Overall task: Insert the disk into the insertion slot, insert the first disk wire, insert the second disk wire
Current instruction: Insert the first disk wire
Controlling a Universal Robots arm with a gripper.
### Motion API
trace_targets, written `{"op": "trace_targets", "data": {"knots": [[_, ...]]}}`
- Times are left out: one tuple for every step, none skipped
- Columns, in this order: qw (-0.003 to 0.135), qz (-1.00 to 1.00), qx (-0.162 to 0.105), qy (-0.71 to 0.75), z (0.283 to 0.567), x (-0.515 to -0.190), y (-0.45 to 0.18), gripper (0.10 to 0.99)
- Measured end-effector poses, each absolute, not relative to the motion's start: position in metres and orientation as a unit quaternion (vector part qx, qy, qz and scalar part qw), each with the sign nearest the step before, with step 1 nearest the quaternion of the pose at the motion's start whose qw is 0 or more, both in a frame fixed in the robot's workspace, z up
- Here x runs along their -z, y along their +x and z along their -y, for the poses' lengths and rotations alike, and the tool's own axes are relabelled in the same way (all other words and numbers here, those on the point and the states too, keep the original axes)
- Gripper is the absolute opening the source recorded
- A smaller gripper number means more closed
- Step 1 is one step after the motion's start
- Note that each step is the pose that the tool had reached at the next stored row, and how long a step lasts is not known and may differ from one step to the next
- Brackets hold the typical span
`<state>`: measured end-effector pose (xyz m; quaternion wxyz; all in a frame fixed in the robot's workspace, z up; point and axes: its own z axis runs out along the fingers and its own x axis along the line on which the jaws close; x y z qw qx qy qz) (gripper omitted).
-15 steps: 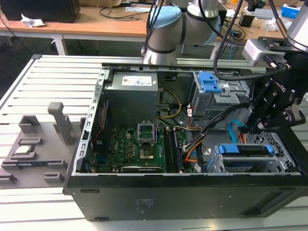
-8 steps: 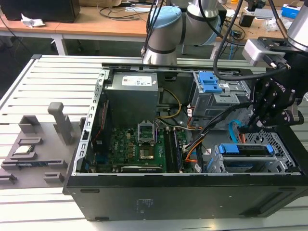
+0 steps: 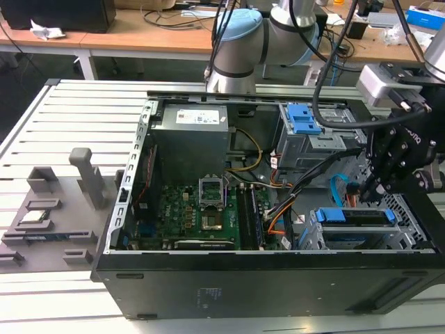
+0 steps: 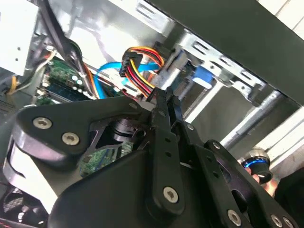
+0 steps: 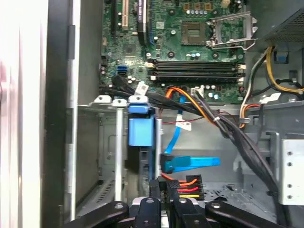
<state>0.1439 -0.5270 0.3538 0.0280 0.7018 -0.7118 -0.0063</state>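
blue-framed silver hard drive already sits in the perforated silver cage, so i'd say first wire step: gripper is pinched shut on the red-yellow bundle's dark plug, which needs lining up with the drive.

The case is black, its board green, and the worktop is pale grey with ribbed stripes. The disk shows a bright blue frame in the silver, perforated slot; the second disk wire is light blue, and the taller cage is grey with a blue latch. The claw is black, and the plug in it is dark with red, orange and yellow leads.
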Motion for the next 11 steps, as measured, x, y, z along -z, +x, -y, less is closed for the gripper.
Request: {"op": "trace_targets", "data": {"knots": [[0.028,0.712,0.006,0.702,0.5296,-0.3535,0.1439,0.169],[0.028,0.712,0.006,0.702,0.5309,-0.353,0.1439,0.169],[0.028,0.712,0.006,0.702,0.5321,-0.3518,0.145,0.169],[0.028,0.712,0.006,0.702,0.5321,-0.3509,0.1461,0.169],[0.028,0.712,0.006,0.702,0.5321,-0.3501,0.1471,0.169],[0.028,0.712,0.006,0.702,0.5324,-0.3486,0.1487,0.169],[0.028,0.712,0.006,0.702,0.5335,-0.3475,0.1488,0.169],[0.028,0.712,0.006,0.702,0.5345,-0.3465,0.1491,0.169],[0.028,0.712,0.006,0.702,0.5349,-0.3454,0.15,0.169],[0.028,0.712,0.006,0.702,0.535,-0.3449,0.1503,0.169],[0.028,0.712,0.006,0.702,0.535,-0.3444,0.1503,0.169]]}}
